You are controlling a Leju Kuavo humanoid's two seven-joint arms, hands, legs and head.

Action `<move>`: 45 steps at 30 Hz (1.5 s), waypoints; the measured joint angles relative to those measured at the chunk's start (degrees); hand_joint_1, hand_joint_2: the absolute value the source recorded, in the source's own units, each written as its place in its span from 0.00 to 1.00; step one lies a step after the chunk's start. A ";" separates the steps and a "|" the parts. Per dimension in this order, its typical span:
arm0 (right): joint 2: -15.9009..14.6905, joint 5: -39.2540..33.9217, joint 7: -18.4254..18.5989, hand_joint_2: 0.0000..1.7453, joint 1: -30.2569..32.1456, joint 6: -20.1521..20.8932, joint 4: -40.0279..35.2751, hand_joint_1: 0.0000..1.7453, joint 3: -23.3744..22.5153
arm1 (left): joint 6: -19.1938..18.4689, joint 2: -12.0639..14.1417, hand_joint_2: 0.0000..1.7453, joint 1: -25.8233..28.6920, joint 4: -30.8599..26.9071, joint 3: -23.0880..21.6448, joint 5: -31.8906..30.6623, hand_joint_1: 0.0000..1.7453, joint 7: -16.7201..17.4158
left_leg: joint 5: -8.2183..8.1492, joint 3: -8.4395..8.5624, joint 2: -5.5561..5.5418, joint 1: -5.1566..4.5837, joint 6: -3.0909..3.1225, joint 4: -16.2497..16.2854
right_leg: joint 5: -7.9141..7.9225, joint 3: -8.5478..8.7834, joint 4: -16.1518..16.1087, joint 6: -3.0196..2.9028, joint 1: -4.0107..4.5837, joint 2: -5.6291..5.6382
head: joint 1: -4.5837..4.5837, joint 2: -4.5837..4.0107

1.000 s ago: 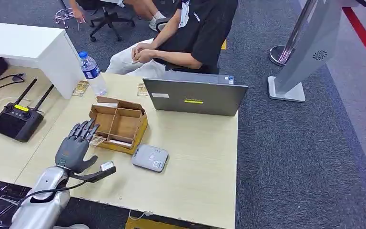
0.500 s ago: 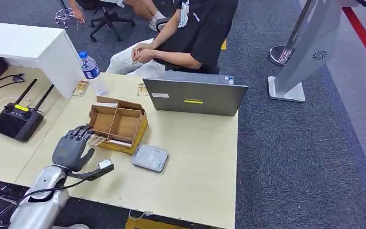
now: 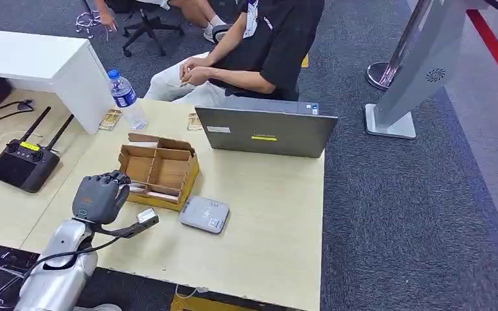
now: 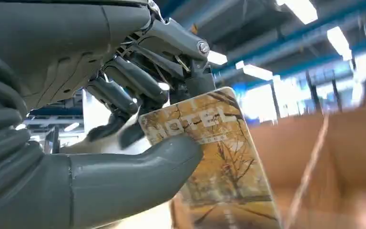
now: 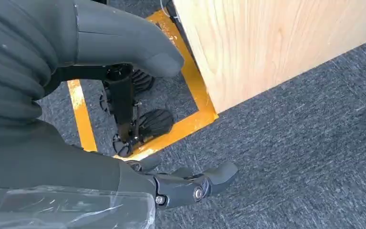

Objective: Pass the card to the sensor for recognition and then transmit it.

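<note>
Card (image 4: pixel 219 157) sits pinched between your left robot hand (image 3: pixel 99 197) thumb and curled fingers (image 4: pixel 138 81), just beside the cardboard box (image 3: pixel 159 170). Your right robot hand (image 5: pixel 124 119) hangs loosely open, holding nothing.

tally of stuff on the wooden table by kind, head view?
Laptop: 1
Cardboard box: 1
Sensor: 1
Water bottle: 1
Remote controller: 1
Loose cards by the bottle and laptop: 2
Total: 7
</note>
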 joint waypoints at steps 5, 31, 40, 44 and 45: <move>0.00 0.00 0.22 1.00 -0.07 -0.02 0.02 0.00 0.46 | -0.90 -2.14 1.00 -0.71 -8.07 -0.02 0.00 1.00 -0.09 | 0.00 -0.01 0.03 0.00 0.00 0.01 | 0.01 -0.01 0.00 0.01 0.00 0.03 | -0.04 0.00; 0.00 1.31 2.60 1.00 -2.64 -0.35 0.04 0.00 4.15 | -9.18 -2.95 1.00 -18.24 -10.70 -0.11 -0.15 0.00 1.95 | 0.08 -0.01 0.10 0.02 -0.06 0.03 | 0.08 -0.05 0.03 -0.04 0.02 0.10 | -0.02 0.00; 0.00 1.05 2.54 1.00 -2.62 -0.55 0.11 0.00 4.26 | -0.80 -4.11 1.00 -13.54 -13.95 0.52 4.67 0.00 1.47 | 0.05 -0.05 0.11 0.01 -0.04 0.01 | 0.06 -0.05 0.03 -0.03 0.02 0.11 | -0.02 0.00; 0.02 0.09 2.49 1.00 -2.53 -0.63 0.11 0.00 4.26 | 5.16 -6.86 1.00 -7.70 -20.20 4.73 12.10 0.00 -3.46 | 0.02 -0.06 0.12 0.00 -0.04 0.01 | 0.04 -0.06 0.02 -0.01 0.01 0.11 | -0.02 0.00; 0.02 0.00 2.45 1.00 -2.45 -0.70 0.13 0.00 4.26 | 5.68 -7.65 1.00 -6.13 -21.97 6.15 15.89 0.00 -5.41 | 0.01 -0.06 0.12 0.00 -0.04 0.01 | 0.04 -0.06 0.01 -0.01 0.01 0.11 | -0.02 0.00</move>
